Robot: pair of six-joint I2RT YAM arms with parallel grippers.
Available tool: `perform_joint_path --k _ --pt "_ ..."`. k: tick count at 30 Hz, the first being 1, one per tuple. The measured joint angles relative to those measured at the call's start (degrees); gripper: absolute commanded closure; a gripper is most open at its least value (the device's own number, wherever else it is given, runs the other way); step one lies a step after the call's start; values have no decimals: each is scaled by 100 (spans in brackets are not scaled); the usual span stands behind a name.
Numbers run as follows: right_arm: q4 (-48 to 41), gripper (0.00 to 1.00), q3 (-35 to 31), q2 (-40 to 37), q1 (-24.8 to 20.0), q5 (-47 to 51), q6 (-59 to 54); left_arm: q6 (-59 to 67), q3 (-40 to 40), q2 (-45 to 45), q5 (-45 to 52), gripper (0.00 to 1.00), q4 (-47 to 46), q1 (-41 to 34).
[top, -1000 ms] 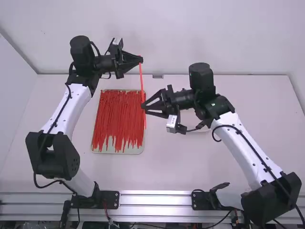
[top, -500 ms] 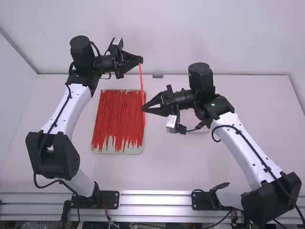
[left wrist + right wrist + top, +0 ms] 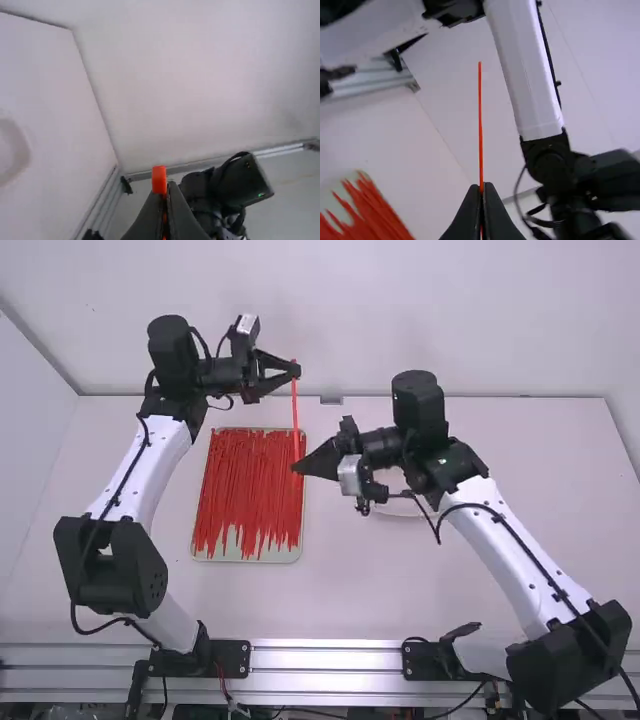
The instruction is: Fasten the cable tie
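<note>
1. Nearest the arm bases, on the white desk [image 3: 360, 580], lies a pale tray [image 3: 250, 557]. It is heaped with loose red cable ties [image 3: 250, 490] (their strands run roughly from 12 to 6 o'clock in the high view).
2. Just off the tray's far right corner, at about 2 o'clock from the middle of the heap, is the right hand [image 3: 301, 466]. It is clamped on the lower end of a single cable tie [image 3: 295, 415]. Its own wrist view shows the two fingers [image 3: 470, 210] pressed together, with the red strap rising from between their tips.
3. That cable tie is off the desk, in the air, held between the two hands. In the high view it runs almost straight from 6 to 12 o'clock, from the right hand to the left one. It is one straight strap, not bent into a loop, so it is not yet fastened.
4. Farthest off, at 12 o'clock from the right hand, the left hand [image 3: 288, 368] grips the tie's upper end. Its wrist view shows the fingers closed on the strap, with the blocky head [image 3: 159, 179] standing just past their tips.
5. Behind the strap, in the right wrist view, is the left arm's white link [image 3: 525, 75].
</note>
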Motion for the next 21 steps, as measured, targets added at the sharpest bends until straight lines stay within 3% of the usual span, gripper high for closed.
perform_joint_path --k 8,15,19,21 --pt "627 100 0 0 -118 450 2404 1508 0 0 68 98 -970 -24" --pt "1049 100 0 7 -216 256 3053 2240 0 0 68 98 -1008 -28" --pt "1897 100 0 160 -461 -251 3576 2691 0 0 70 98 -1012 -33" --pt "2970 100 4 391 -575 -369 4535 3119 0 0 70 98 -1005 -50"
